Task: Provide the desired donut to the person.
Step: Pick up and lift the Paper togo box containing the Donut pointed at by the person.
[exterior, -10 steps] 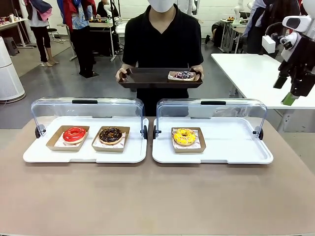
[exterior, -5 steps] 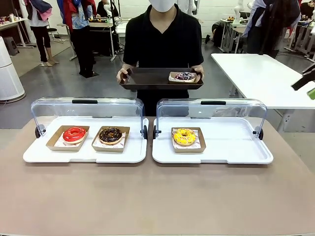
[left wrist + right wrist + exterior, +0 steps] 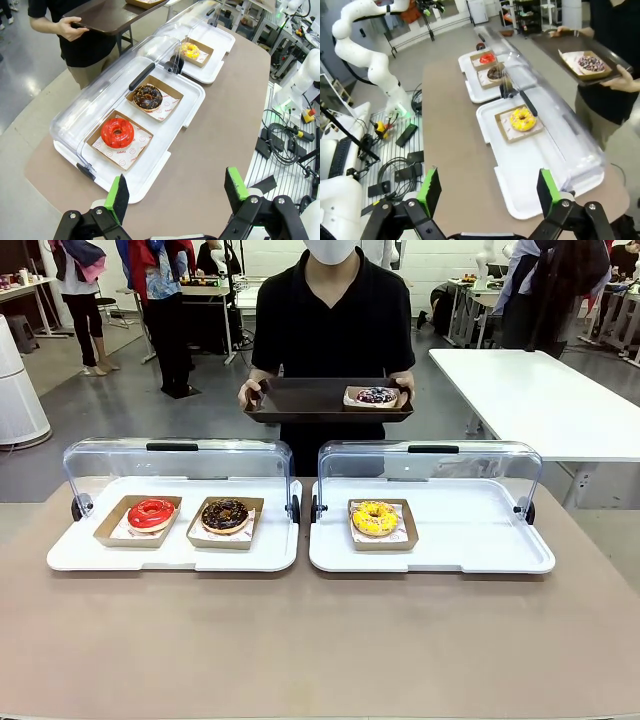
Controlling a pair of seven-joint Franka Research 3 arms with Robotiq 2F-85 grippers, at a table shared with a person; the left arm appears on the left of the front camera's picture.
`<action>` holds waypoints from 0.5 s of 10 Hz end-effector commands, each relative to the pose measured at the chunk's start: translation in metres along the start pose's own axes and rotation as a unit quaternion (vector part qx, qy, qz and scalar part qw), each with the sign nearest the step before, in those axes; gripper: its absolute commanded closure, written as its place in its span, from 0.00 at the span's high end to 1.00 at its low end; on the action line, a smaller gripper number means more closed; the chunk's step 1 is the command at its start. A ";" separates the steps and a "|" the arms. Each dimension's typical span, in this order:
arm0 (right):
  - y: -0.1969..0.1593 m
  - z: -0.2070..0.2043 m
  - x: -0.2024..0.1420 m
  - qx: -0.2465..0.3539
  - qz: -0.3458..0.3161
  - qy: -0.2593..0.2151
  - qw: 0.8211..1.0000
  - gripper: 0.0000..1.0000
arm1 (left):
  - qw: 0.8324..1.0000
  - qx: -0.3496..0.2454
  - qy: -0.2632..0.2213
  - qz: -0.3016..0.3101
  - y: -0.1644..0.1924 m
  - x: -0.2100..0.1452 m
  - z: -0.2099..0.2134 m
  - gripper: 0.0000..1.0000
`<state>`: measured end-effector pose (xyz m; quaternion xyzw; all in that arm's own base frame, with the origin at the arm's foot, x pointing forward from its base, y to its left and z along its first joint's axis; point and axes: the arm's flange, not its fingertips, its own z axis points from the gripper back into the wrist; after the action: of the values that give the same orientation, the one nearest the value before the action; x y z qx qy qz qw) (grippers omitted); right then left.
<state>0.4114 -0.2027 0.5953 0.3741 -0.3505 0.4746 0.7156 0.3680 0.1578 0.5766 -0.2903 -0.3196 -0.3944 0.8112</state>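
The worktop (image 3: 320, 640) is matt brown and smooth. The white trays (image 3: 430, 560) look like glossy plastic, their lids (image 3: 430, 462) clear plastic. The boxes (image 3: 106, 530) are plain brown card. Glaze on the red donut (image 3: 151, 512) shines. The dark tray (image 3: 310, 400) has a faint sheen.

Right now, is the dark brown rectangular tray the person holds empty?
No, a purple-iced sprinkled donut sits on the dark brown tray, toward its picture-right end.

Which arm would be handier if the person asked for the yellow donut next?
Probably the right. The yellow donut lies nearest ahead of its open fingers, while from the left arm's view it sits farthest, beyond the red donut and chocolate donut.
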 end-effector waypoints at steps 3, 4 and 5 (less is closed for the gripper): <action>0.009 0.011 -0.001 0.053 0.051 0.013 0.997 1.00 | 1.000 -0.004 -0.007 -0.004 -0.001 0.000 0.000 1.00; 0.007 0.012 -0.005 0.064 0.055 0.023 0.996 1.00 | 1.000 -0.004 -0.007 -0.004 -0.001 0.000 0.000 1.00; 0.005 0.014 -0.009 0.061 0.049 0.021 0.997 1.00 | 1.000 -0.004 -0.007 -0.004 -0.001 0.000 0.000 1.00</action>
<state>0.3985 -0.2050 0.5982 0.3933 -0.3341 0.5230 0.6784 0.3680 0.1577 0.5767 -0.2904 -0.3196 -0.3945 0.8111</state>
